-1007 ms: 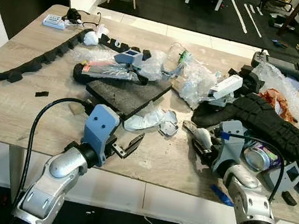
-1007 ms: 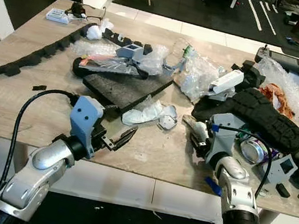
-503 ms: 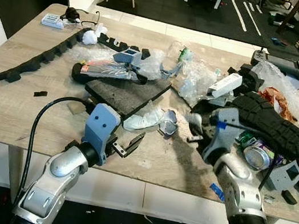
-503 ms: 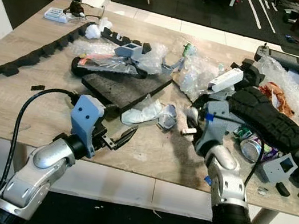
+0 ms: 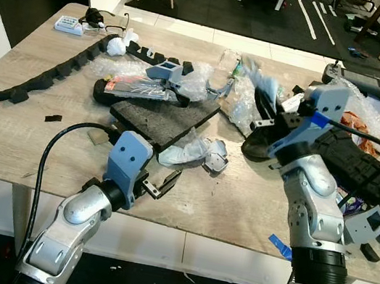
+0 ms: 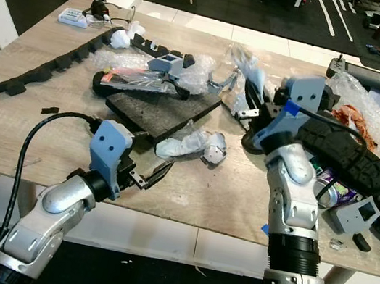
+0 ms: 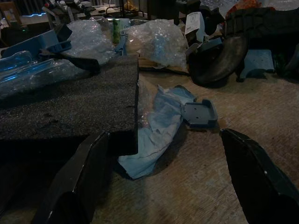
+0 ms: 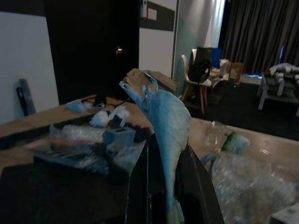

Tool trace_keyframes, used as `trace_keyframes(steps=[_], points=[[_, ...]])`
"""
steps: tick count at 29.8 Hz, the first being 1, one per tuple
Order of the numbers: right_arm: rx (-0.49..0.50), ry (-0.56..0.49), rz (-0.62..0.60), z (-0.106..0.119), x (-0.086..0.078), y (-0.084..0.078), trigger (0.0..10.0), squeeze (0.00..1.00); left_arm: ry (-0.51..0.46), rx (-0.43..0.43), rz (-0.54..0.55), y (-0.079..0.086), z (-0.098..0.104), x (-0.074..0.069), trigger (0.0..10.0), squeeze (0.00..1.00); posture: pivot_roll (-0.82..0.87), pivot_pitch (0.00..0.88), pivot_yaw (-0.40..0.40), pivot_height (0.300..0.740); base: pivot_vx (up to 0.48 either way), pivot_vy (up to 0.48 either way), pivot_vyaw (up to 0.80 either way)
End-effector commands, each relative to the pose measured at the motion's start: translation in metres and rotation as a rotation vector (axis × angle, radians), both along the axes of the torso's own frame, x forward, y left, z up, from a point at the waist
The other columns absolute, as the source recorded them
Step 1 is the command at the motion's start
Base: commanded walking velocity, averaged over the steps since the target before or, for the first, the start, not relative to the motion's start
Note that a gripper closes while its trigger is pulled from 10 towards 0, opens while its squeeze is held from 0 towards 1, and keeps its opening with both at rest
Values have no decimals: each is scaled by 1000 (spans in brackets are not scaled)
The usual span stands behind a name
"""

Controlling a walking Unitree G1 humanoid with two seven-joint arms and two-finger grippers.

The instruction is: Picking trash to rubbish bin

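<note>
Right wrist view: right gripper (image 8: 166, 186) pinching a blue wrapper (image 8: 164, 126), raised clear for binning; left gripper (image 7: 163, 172) spread wide, idle.

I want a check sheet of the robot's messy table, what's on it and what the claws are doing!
Surface: wooden table, heavily littered.
Job's things: pale blue crumpled scrap pinched in the right gripper, raised above the table; another blue wrapper lies beside the dark foam slab.
Clutter: bubble wrap, black shoe sole, segmented black strip, drink can, small blue plastic parts.
Grippers: left gripper open, low at the near table edge, aimed at the wrapper.
Cables: black cable looping off the left arm.
Surroundings: dark floor, chairs beyond the table; rubbish bin: nothing seen.
</note>
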State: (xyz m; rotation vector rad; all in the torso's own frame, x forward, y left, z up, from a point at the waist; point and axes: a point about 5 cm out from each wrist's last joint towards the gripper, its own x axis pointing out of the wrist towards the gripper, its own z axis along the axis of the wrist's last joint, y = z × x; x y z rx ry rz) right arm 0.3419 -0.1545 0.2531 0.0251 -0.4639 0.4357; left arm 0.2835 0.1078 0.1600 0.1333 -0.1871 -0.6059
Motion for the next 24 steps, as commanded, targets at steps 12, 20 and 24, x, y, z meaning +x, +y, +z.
trace_keyframes(steps=[12,20,24], points=[[-662,237,-148,-68,-6,-10,10000,0,34,64,125,15,-9,7,10000,0,12,164,-47,740,0,0,0],[-731,416,-146,-94,-14,-21,10000,1000,37,62,115,13,-10,5,10000,0,12,162,-46,740,0,0,0],[-735,425,-162,-94,-14,-23,10000,1000,39,62,114,12,-11,5,10000,0,12,157,-44,740,0,0,0]])
